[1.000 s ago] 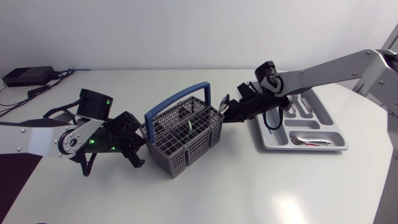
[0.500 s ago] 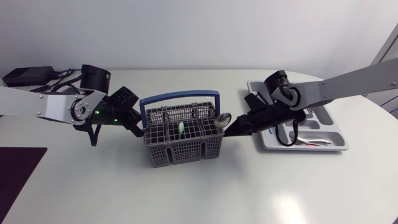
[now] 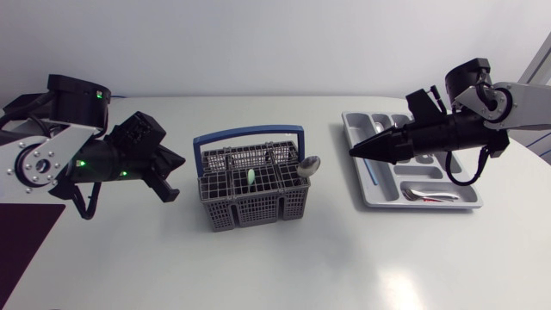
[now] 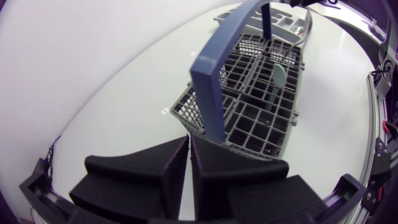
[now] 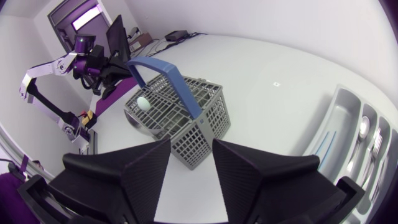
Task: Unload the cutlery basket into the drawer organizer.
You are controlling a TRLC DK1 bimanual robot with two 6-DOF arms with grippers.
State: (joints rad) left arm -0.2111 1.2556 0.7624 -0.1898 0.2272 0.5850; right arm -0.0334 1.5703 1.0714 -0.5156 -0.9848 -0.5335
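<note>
- Now the basket [image 3: 251, 191], spoon [image 3: 308, 164] inside, is being flanked by both grippers.
- Left gripper [image 4: 189, 146] is being held clenched, empty, near it.
- Right gripper [image 5: 191, 149] is being held released, empty, over the organizer [image 3: 379, 196] edge.

Broad matte white table [image 3: 284, 258], rounded at its edges, under soft even light, faint shadows on its top

This looks like a robotics lab rather than a kitchen. A plain white table [image 3: 284, 267] carries a grey cutlery basket [image 3: 254, 207] and a drawer organizer [image 3: 448, 205]. The left arm [image 3: 34, 159], showing small green lights, and the right arm [image 3: 516, 95] come in from its sides. A black box [image 3: 39, 105] with cables sits at one corner.
</note>
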